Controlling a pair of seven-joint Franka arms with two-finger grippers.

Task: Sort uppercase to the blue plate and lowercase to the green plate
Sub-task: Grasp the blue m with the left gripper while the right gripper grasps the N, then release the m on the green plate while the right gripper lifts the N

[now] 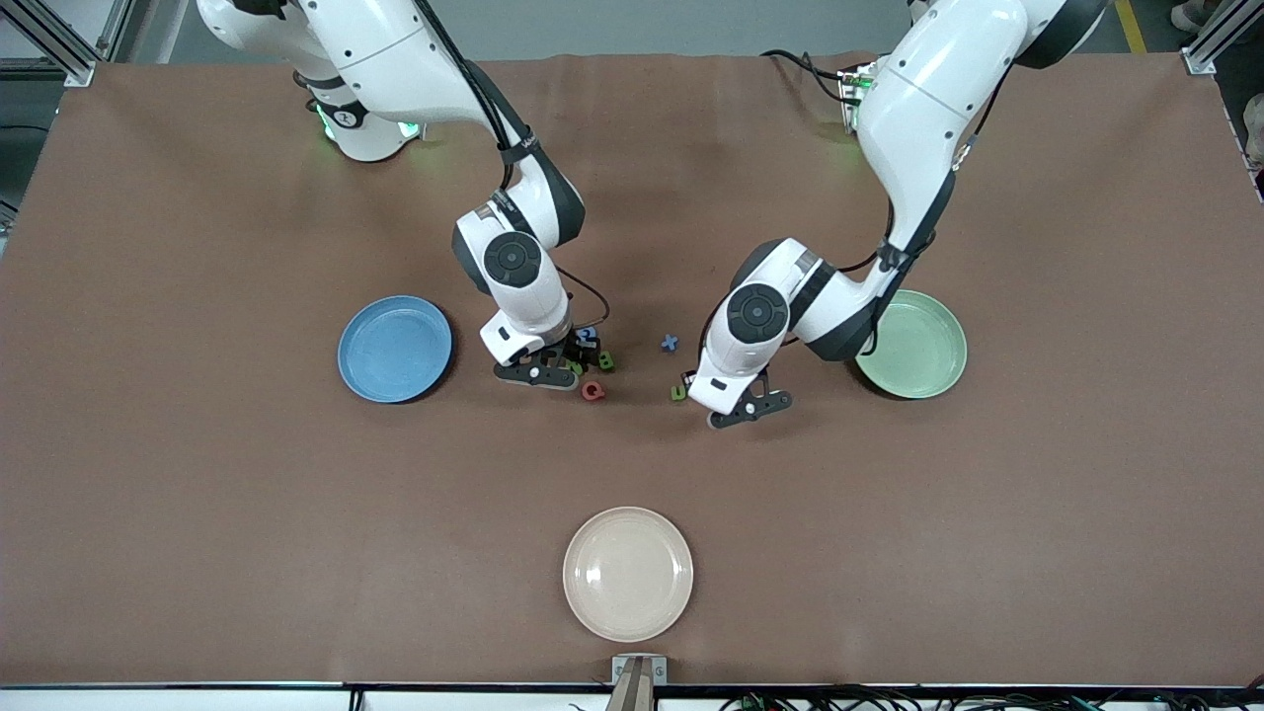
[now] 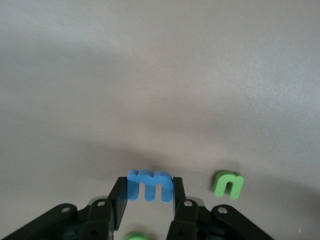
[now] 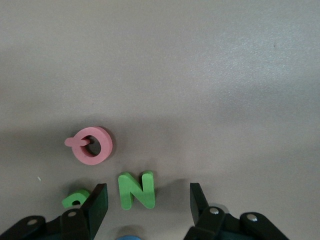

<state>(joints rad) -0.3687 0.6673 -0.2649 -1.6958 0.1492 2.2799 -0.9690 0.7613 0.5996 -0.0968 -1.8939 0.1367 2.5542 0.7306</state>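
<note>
— Where's the blue m [image 2: 150,184]?
— Mid-counter, clamped between the left pincer's [image 2: 149,196] fingers.
— And the green N [image 3: 136,189]?
— Flat on the counter between the right pincer's [image 3: 148,202] open fingers, untouched.

A wide table [image 1: 197,513] under brown cloth fills the view. Aluminium frame posts [image 1: 59,44] stand at its corners by the bases. Grey floor shows past that edge, with perhaps cables [image 1: 889,701] along the camera-side edge.
</note>
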